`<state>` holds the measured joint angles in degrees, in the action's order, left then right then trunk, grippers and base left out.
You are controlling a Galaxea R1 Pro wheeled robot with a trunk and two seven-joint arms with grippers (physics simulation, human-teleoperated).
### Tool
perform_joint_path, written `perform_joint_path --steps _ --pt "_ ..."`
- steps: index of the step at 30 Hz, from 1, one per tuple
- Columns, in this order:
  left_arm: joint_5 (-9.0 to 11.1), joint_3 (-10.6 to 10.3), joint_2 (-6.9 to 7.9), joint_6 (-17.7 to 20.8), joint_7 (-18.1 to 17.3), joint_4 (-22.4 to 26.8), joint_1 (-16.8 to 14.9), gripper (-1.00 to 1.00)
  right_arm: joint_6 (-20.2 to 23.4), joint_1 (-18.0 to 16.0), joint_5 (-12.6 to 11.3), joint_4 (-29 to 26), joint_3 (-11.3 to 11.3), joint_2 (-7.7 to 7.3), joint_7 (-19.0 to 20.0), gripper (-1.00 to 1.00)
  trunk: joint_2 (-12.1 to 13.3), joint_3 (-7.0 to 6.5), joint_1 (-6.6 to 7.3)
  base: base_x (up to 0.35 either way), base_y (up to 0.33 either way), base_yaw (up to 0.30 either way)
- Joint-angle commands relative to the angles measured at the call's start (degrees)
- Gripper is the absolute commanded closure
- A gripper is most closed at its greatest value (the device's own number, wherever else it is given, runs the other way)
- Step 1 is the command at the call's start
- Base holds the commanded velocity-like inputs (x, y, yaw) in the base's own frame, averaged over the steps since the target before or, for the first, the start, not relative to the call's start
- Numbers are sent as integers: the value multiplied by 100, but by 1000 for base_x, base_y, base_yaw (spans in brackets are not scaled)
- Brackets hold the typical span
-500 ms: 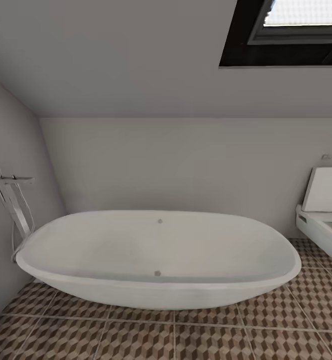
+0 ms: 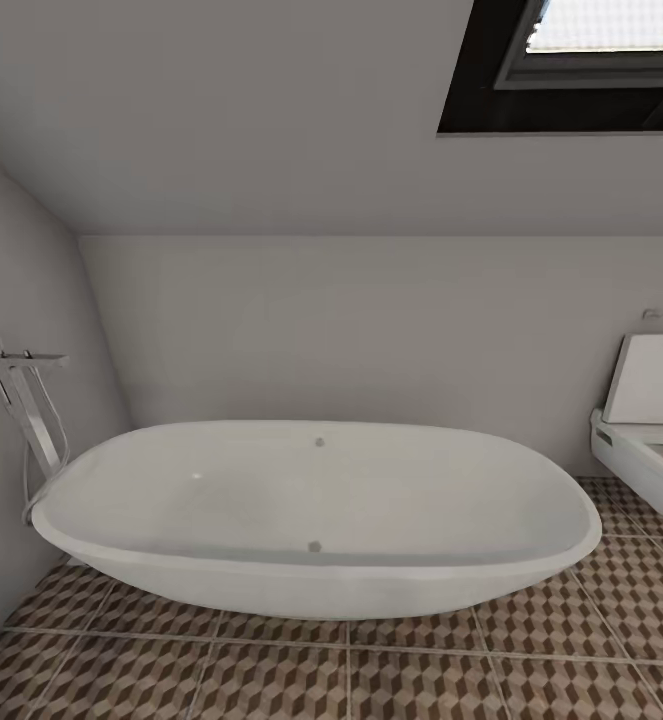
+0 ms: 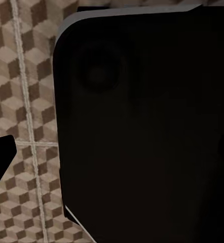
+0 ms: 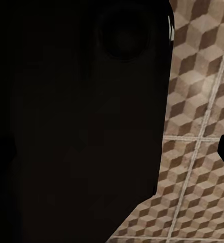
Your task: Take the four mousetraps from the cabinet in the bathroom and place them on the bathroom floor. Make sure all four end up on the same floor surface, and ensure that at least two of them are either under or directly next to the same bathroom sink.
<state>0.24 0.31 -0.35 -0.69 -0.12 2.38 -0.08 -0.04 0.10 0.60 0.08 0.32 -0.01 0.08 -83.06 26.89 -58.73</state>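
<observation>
On the bathroom floor of brown, beige and white cube-patterned tiles stands an oval white bathtub, with a white toilet to its right. Both wrist views show a large dark body over the same tiles; whether the jaws are open or closed, I cannot tell

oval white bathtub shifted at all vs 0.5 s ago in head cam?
No. The oval white bathtub keeps the same place against the white wall-hung toilet and the chrome floor-standing tap, so the view held steady too.
</observation>
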Motion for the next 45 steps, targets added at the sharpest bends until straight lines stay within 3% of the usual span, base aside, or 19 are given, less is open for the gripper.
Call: perform_joint_path --steps 1,19,45 --pt "2 3 0 -8 -2 12 -1 -100 -1 -1 7 0 1 0 1 -100 -2 4 0 0 0 0" --pt "3 12 -1 -9 -3 51 -1 -100 -27 -1 -74 0 -43 2 -16 -100 -2 4 0 0 0 -24" --pt "3 12 2 -9 2 52 -1 -100 -133 -1 -93 0 -58 2 -17 -100 -2 4 0 0 0 -264"
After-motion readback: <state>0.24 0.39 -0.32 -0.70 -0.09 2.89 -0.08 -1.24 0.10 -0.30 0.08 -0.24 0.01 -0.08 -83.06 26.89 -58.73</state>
